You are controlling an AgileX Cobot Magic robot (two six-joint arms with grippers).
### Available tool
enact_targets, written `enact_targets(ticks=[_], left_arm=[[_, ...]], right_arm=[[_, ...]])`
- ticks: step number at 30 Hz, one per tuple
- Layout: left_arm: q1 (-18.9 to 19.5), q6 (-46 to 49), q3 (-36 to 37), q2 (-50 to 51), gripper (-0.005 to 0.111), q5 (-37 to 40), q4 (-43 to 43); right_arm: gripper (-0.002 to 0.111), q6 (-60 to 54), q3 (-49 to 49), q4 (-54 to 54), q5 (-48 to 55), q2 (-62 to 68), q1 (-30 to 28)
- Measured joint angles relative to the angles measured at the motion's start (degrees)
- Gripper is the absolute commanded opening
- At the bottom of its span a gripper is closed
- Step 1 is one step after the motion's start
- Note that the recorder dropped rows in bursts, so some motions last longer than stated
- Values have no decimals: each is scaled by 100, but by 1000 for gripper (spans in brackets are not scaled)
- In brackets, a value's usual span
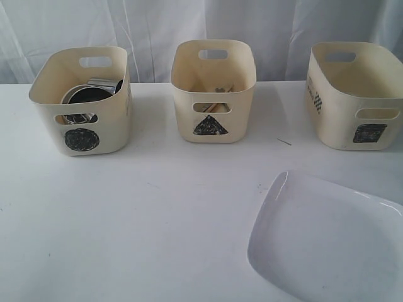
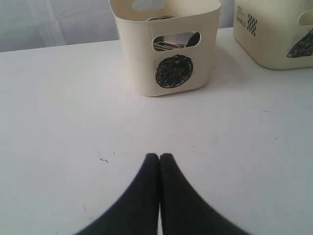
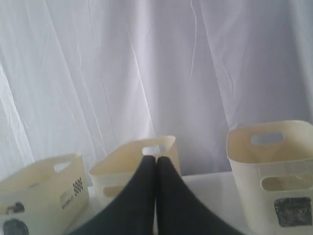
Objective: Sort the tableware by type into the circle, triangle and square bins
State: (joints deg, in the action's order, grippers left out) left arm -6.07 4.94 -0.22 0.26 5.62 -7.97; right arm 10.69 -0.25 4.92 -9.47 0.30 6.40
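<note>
- The left gripper [image 2: 159, 156] hung low over the bare white table [image 1: 126, 220], its two black fingers pressed tip to tip with nothing between them, facing the circle bin [image 1: 110, 119].
- The right gripper [image 3: 156, 159] was likewise closed and empty, held higher and aimed at the white curtain [image 1: 157, 25], with all three bins in its wrist view.
- The three cream bins stood in a row along the far side of the table, well apart from one another: circle at the left, triangle bin [image 1: 242, 107] in the middle, square bin [image 1: 334, 119] at the right.
- Inside the circle bin sat a round bowl [image 1: 85, 95], pale at the rim and dark within, and a steel mug [image 1: 105, 83] lay just beside it towards the back; more shiny metal showed through the front handle slot.
- The triangle bin held cutlery [image 1: 220, 91], with metal pieces and brown wooden sticks showing through the slot, too small to tell apart.
- The large white squarish plate [image 1: 327, 245] lay flat on the table at the near right, in front of the square bin and apart from it, outside every bin, with its right side cut off by the edge of the exterior view.
</note>
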Motion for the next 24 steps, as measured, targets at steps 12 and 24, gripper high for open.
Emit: enact_targets(ticks=[12, 24], left_arm=[[0, 0, 0, 0, 0, 0, 0], [0, 0, 0, 0, 0, 0, 0]], right_arm=[[0, 840, 0, 99, -477, 0, 0], [10, 413, -1322, 99, 2849, 160, 0]])
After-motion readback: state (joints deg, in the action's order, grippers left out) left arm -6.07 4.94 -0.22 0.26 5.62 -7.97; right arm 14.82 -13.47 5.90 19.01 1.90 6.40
